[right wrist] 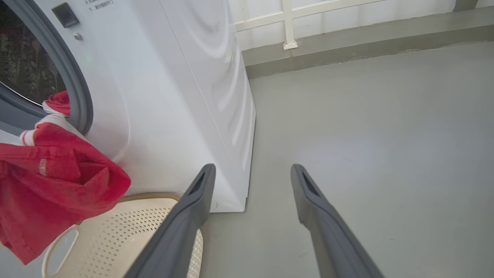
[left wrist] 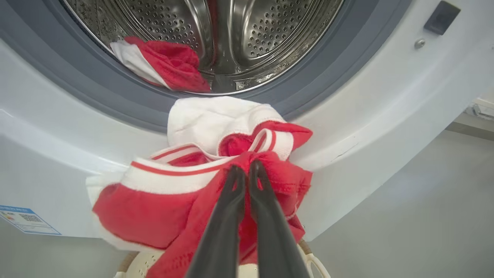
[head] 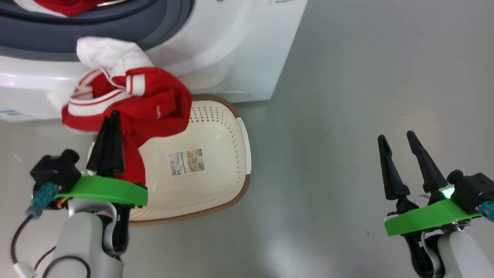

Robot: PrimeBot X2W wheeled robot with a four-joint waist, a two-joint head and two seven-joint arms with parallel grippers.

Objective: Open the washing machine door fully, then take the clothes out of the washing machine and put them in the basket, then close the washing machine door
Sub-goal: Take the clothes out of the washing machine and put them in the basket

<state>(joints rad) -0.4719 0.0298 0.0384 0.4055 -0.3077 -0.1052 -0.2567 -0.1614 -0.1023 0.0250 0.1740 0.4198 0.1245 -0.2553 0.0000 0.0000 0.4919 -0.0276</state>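
Note:
My left gripper (head: 112, 116) (left wrist: 245, 168) is shut on a red and white garment of the clothes (head: 131, 104) (left wrist: 185, 193) (right wrist: 50, 185), which hangs in the air over the left part of the basket (head: 216, 127) (right wrist: 127, 227), just in front of the washing machine (head: 231, 46) (right wrist: 185, 96). More red and white clothes (left wrist: 166, 61) (head: 65, 5) lie in the steel drum (left wrist: 262, 34) at its front lip. The washing machine door is out of view. My right gripper (head: 397, 137) (right wrist: 251, 170) stands open over bare floor, well to the right of the basket, holding nothing.
The basket sits on the grey floor (head: 347, 96) against the washer's front, a sticker (head: 186, 162) on its bottom. Beyond the washer's right side run a low kerb and a white railing (right wrist: 287, 23). A blue label (left wrist: 23, 220) is on the washer's lower front.

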